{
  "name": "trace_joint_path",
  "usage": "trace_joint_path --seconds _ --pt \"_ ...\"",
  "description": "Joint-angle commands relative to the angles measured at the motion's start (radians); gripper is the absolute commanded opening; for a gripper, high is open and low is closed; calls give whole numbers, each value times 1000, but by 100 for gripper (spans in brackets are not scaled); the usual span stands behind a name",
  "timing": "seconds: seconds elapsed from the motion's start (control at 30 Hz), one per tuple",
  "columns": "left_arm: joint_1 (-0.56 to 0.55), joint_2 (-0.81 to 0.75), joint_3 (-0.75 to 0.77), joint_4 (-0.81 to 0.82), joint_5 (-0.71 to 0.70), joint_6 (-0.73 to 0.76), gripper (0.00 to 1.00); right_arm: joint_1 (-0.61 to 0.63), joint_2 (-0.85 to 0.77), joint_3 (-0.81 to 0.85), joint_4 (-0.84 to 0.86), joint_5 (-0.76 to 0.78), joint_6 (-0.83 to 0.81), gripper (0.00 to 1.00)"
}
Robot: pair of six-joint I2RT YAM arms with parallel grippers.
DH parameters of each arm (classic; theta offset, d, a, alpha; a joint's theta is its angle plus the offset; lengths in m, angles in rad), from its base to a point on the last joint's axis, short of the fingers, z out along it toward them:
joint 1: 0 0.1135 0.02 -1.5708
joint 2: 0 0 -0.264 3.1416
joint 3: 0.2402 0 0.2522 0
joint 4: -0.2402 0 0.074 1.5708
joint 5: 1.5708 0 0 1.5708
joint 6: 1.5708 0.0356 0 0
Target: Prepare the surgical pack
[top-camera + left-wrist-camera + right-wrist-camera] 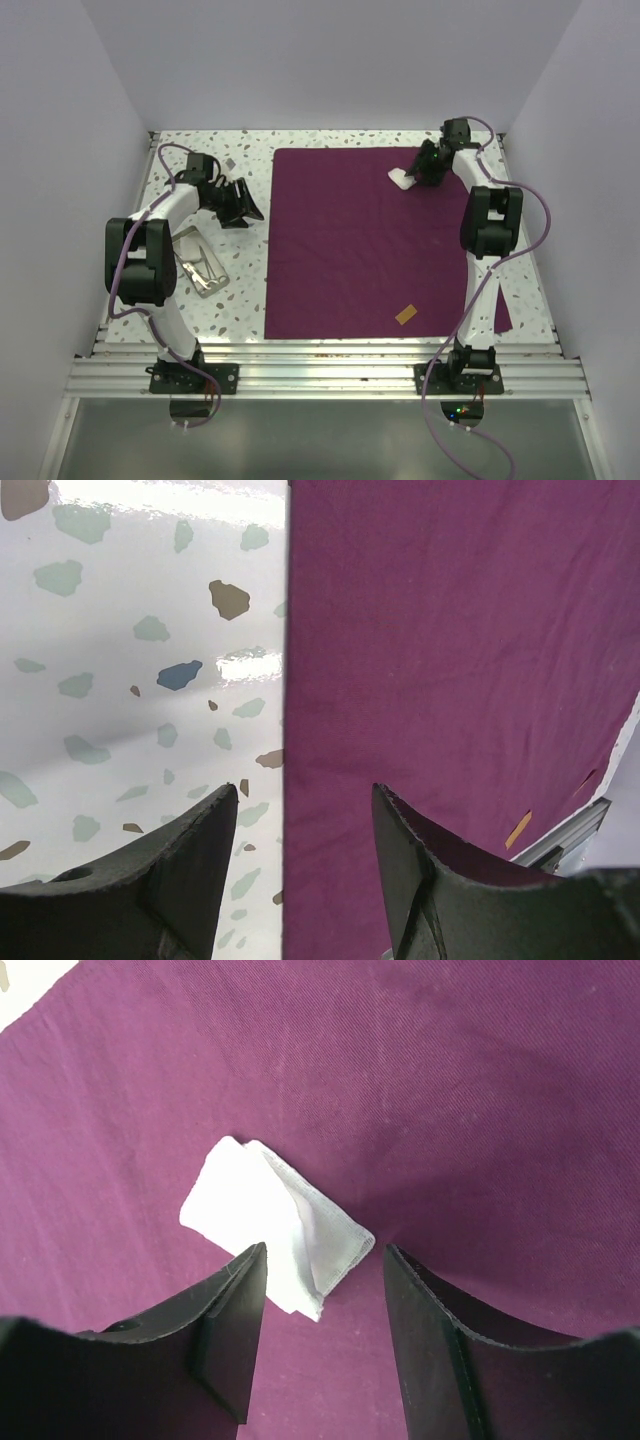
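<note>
Toward the left edge of the speckled white table [250,300] lies the small rectangular shiny steel tray [200,268], with thin steel instruments [205,263] inside; only the overhead view shows it. The left gripper [305,798] is released, its jaws apart and empty over the left edge of the large dark purple square cloth [370,240]. A small orange-brown tab [406,314] lies by the cloth's near edge. The right wrist and overhead views show the folded white gauze square [268,1222]. It lies on the cloth near its far edge, below the right gripper [325,1260], whose jaws are parted and grip nothing.
</note>
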Motion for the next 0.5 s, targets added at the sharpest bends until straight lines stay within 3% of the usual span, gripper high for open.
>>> trace_joint_path --seconds 0.0,0.47 --pt "-1 -5 18 22 24 7 60 -7 -19 31 -17 15 -19 54" --pt "-1 -2 20 25 27 2 60 -1 39 63 -7 6 -11 52"
